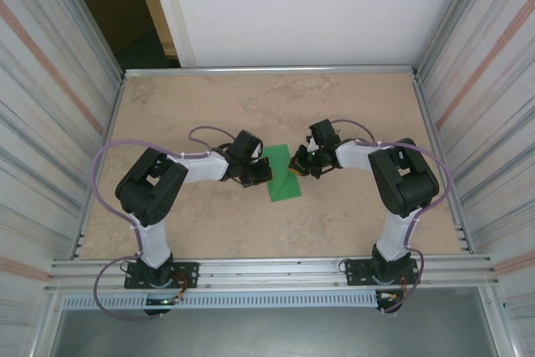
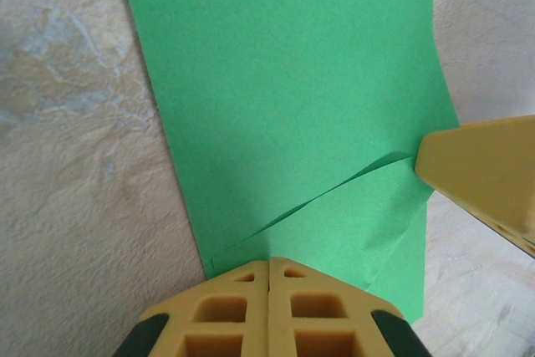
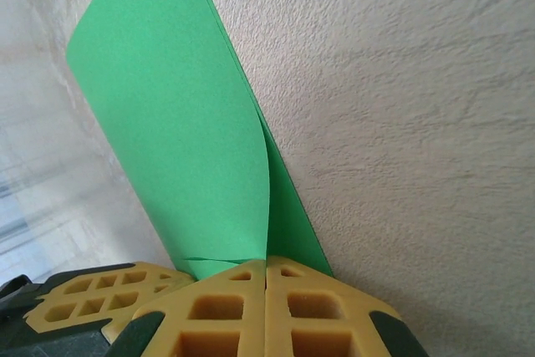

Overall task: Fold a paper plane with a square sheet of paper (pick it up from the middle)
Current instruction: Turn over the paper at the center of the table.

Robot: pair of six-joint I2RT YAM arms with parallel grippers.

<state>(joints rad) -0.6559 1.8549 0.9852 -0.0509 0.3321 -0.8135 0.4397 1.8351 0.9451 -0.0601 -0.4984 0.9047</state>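
Though overhead reads flat, sheet (image 3: 175, 140) — curled close-up

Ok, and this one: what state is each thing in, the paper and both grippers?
square sheet of paper: folded over into a two-layer strip, upper layer curling up, not yet a plane.
left gripper: shut, tips at the paper's near edge; unclear whether it holds it.
right gripper: shut on the paper's edge.

Beige marbled counter (image 1: 251, 106), metal rail along the edges. Green square sheet of paper (image 1: 282, 175) near centre, folded to a narrow strip, one edge raised off the surface.
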